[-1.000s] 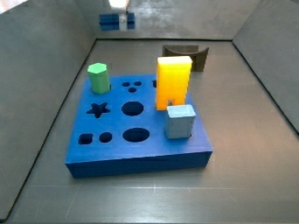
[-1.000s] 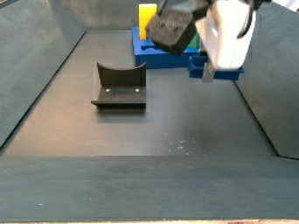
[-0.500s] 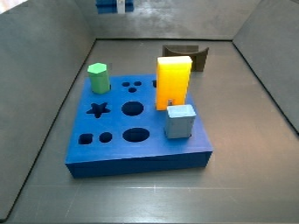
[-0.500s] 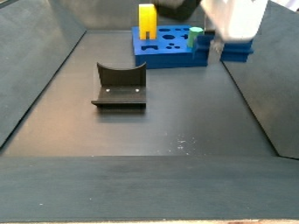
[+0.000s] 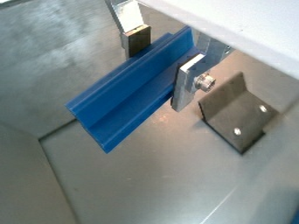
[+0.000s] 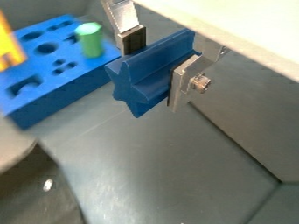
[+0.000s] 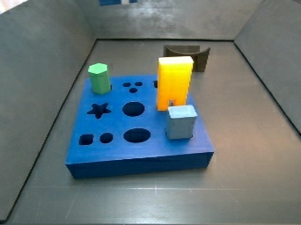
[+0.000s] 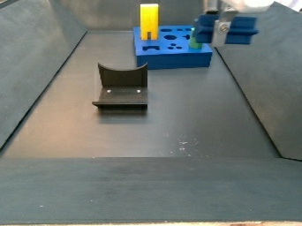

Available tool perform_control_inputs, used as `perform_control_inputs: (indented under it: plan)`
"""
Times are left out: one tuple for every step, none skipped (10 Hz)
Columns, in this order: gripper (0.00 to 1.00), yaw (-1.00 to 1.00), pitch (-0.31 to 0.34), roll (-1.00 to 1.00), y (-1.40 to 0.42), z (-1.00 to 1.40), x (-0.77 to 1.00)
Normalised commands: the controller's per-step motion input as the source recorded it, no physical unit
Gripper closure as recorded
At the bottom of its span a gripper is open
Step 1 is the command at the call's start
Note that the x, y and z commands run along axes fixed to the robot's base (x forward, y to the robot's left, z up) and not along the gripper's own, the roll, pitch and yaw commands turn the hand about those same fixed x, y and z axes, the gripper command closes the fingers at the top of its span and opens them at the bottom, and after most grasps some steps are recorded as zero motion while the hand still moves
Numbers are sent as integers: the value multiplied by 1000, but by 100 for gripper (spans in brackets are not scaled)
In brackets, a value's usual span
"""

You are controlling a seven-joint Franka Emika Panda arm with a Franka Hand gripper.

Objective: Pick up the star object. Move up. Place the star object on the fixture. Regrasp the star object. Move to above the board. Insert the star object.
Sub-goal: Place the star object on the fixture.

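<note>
- The board (image 7: 139, 119), a thick blue slab, lies flat on the floor with a green peg (image 7: 99, 78), a tall yellow block (image 7: 175, 81) and a grey block (image 7: 180, 121) standing on it. Your likeliest collision is with these: if you come in low, the long piece could clip the yellow block, which stands across the board from the star hole (image 7: 100, 111).
- The fixture (image 8: 120, 86) sits on the floor well apart from the board. In a wrist view its bracket (image 5: 239, 109) shows below and to one side of the held piece, not under it, so a straight descent from here would probably miss the notch or land the piece on an edge, where it could tip out.
- The gripper (image 6: 158, 59) is high above the floor, at the top edge of a side view (image 8: 224, 26), its silver plates closed partway on the star object (image 5: 131, 86).
- The star object lies crosswise between the pads, gripped near its middle, with its length hanging out to both sides. That overhang could let it pivot in the grip, and you would then arrive at the notch skewed.
- How squarely the pads sit on the star's ridges, you cannot tell; a pad riding on a ridge tip could slip.
</note>
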Motion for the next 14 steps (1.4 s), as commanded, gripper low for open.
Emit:
perform_control_inputs:
  plan:
    - [100, 1000, 23, 54, -75, -108, 1000]
    - [100, 1000, 24, 54, -73, -106, 1000]
    - [100, 1000, 25, 53, -65, -103, 1000]
    - [100, 1000, 27, 53, -59, -97, 1000]
    - [100, 1000, 29, 52, -51, -90, 1000]
    - [100, 1000, 30, 51, -47, -88, 1000]
    - [100, 1000, 33, 51, -42, -81, 1000]
    - [100, 1000, 37, 50, -38, -74, 1000]
    - [100, 1000, 42, 50, -33, -68, 1000]
    - [100, 1000, 47, 50, -28, -62, 1000]
    - [100, 1000, 56, 50, -24, -54, 1000]
    - [100, 1000, 63, 50, -20, -45, 1000]
    - [100, 1000, 5, -853, -40, 250, 1000]
    - [100, 1000, 10, -950, -39, 275, 1000]
